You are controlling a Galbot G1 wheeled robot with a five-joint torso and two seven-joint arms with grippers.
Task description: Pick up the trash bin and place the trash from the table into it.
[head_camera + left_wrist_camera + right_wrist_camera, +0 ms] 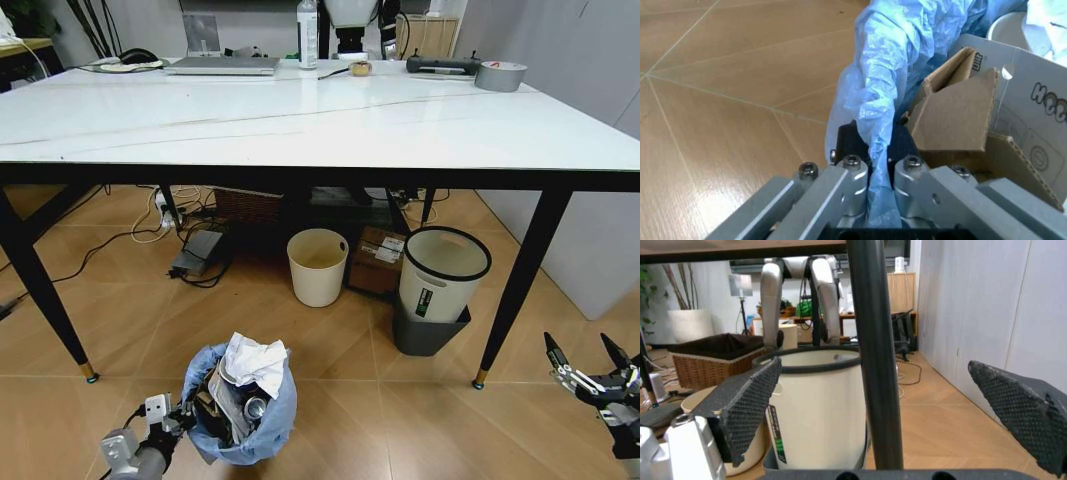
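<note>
From the head view, the table (300, 120) spans a tiled floor; the trash bin (240, 410) sits low before us, trash (255, 365) heaped inside. At the left wrist, our left gripper (879, 172) pinches the thin, tear-prone liner (887, 75); we judge the rim a firmer hold. At the right wrist, our right gripper (907, 405) gapes empty.

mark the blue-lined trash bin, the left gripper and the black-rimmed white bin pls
trash bin (268, 425): head view, on the blue liner's front.
left gripper (879, 167): left wrist view, between the fingers pinching the liner.
black-rimmed white bin (437, 285): head view, on its white side wall.
</note>
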